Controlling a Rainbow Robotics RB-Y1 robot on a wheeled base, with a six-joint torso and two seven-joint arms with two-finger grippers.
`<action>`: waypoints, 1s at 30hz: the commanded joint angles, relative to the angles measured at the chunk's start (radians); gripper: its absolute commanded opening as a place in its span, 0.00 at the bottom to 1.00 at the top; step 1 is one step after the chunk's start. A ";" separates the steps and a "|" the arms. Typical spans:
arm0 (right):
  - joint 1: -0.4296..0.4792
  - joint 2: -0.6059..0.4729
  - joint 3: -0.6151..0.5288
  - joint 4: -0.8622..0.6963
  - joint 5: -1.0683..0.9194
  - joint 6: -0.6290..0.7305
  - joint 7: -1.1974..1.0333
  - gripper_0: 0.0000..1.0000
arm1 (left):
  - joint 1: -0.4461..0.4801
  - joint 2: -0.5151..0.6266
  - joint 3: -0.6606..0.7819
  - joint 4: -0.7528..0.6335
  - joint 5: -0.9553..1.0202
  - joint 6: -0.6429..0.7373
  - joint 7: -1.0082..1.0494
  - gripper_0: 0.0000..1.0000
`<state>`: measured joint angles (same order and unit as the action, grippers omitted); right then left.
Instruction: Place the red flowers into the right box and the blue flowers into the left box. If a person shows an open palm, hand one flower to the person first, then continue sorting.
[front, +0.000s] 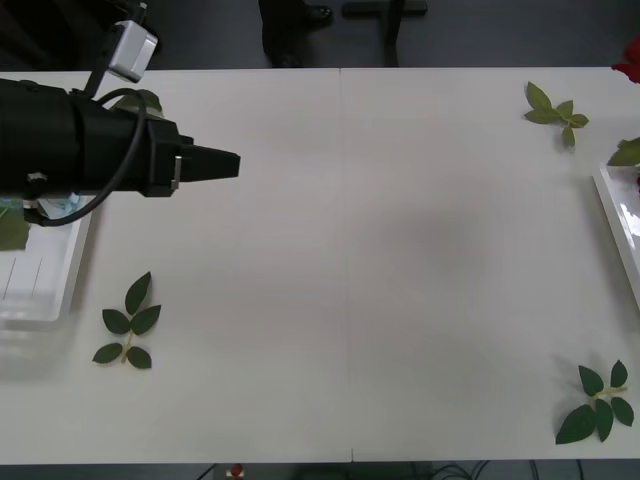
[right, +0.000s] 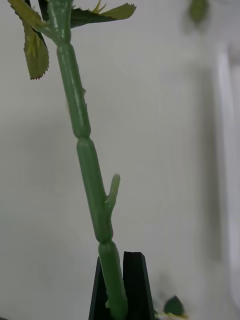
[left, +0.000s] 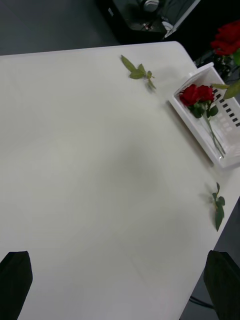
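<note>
The right claw (right: 122, 280) has its black fingers pinched on the base of a thick green plastic stem (right: 85, 150), jagged leaves fanning out at the far end — the bloom is out of its wrist view, though a deep-red rose (left: 227, 37) hangs up beyond the desk corner in the left wrist view, very likely this same flower (a judgement, not a certainty). Holding low on the stem keeps the heavy head hanging free, ready to be lowered in. Its target, the white plastic slotted right box (left: 200, 127), sits at the desk's right edge with two red roses (left: 196, 94) already lying inside, stems trailing along the ribbed floor. Over on the left, the left claw (front: 215, 165) hovers above the white desk (front: 350, 250) beside the shallow white left box (front: 72, 270) — its fingers spread wide at the corners of its own view, gripping nothing, so it looks idle. Loose green leaf sprigs (front: 128, 330) lie scattered about. What's left, I'd say, is this last rose's drop.
</note>
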<state>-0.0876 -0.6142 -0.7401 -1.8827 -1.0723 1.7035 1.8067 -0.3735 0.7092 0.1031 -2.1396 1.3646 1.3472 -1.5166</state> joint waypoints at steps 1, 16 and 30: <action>-0.009 -0.087 -0.007 0.096 0.114 -0.033 -0.018 0.00 | -0.018 0.061 0.043 0.055 0.030 0.050 -0.215 1.00; -0.018 -0.207 0.148 0.456 0.270 -0.384 -0.009 0.00 | -0.153 0.124 0.041 0.460 0.185 0.170 -0.926 1.00; -0.018 -0.202 0.212 0.553 0.296 -0.507 0.016 0.94 | -0.239 0.101 -0.120 0.385 0.238 0.052 -0.968 1.00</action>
<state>-0.0888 -0.7932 -0.5115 -1.3140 -0.7773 1.2021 1.8068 -0.5984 0.8131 -0.0211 -1.7136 1.5829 1.4168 -2.4852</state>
